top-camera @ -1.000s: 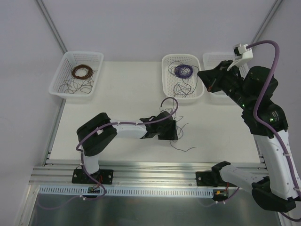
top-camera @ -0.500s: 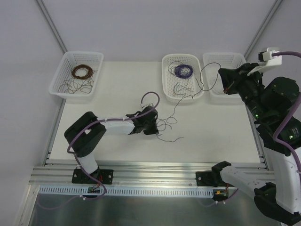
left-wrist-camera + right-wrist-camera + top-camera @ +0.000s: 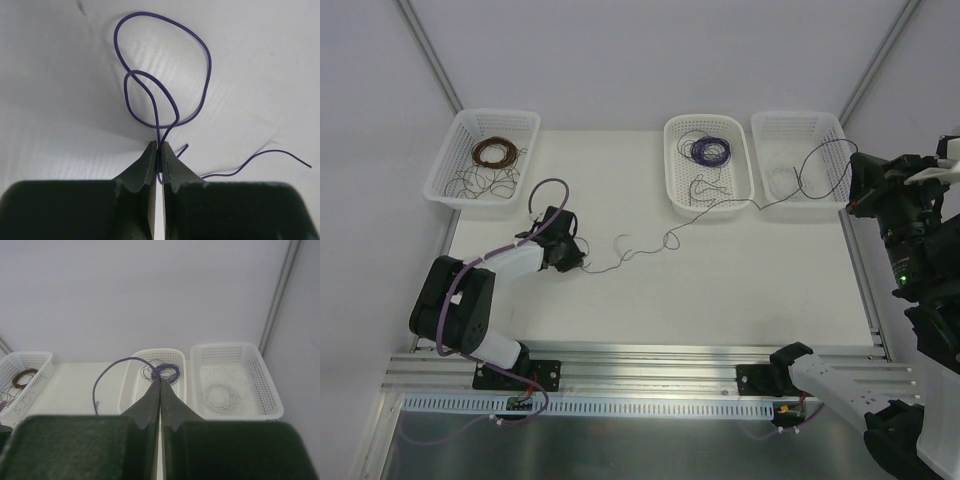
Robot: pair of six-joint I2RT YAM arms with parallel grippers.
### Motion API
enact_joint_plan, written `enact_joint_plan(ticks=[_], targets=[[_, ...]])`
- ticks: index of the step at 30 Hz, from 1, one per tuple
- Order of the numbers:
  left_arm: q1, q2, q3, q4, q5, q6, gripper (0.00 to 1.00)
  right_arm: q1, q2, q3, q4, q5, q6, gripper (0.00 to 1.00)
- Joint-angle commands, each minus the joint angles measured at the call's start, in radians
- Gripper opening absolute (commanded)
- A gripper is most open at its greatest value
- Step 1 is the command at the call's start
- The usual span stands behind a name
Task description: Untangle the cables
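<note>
pinching a thin purple cable (image 3: 202,55) between pressed-together fingers, the left gripper (image 3: 159,150) sits low over the white table (image 3: 740,290) near its left side; 2 loops of the cable curl on the tabletop just beyond the fingertips. the cable runs right in loose waves, passes the front of the middle white plastic basket (image 3: 670,170) holding a purple coil (image 3: 710,150), crosses the right white basket (image 3: 798,117) and reaches the right gripper (image 3: 160,382), raised at the table's right edge with jaws clamped on the strand. another white basket (image 3: 445,170) at far left holds a brown coil (image 3: 492,152)
</note>
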Motion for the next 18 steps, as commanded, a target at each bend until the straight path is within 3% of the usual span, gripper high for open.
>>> enact_joint_plan(ticks=[1,5,12,18], targets=[[0.068,-0.02,-0.022,-0.088,-0.016,0.045,0.0,0.003,-0.022,0.03,-0.004,0.089,-0.043,0.01],[0.111,-0.025,-0.019,-0.093,0.009,0.046,0.0,0.003,-0.022,0.026,-0.009,0.046,-0.024,0.01],[0.111,-0.051,-0.011,-0.091,0.125,0.068,0.18,0.001,0.004,-0.221,0.019,-0.17,0.108,0.01],[0.11,-0.166,-0.025,-0.094,0.223,0.114,0.5,0.001,-0.005,-0.417,0.05,-0.219,0.154,0.01]])
